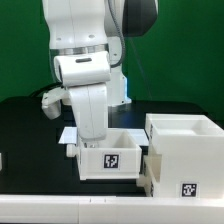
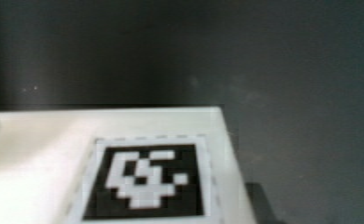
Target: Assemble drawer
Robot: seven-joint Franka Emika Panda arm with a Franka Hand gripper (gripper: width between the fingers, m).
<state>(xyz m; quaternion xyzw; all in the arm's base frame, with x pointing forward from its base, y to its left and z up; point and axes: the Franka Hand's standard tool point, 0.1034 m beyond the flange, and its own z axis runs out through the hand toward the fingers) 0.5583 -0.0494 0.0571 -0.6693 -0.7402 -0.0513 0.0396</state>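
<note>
Behind the black table (image 1: 20, 130) a green wall is seen, with a white strip along the table's near edge. Toward the exterior view's left of the tall casing (image 1: 183, 155), a shallow open-topped tray (image 1: 108, 155) is visible — its front face carries a black-and-white tag (image 1: 112, 159), and no contents can be made out inside it. The arm (image 1: 85, 60) is lowered over the tray's far left corner; the gripper is hidden behind the arm's wrist housing, so whether it is released or clenched cannot be told. Just beside the tray, to the exterior view's right, the casing is placed — white, boxy, tagged low on its front. In the wrist view a blurred tag (image 2: 147, 180) on a white surface is shown against the dark tabletop.
</note>
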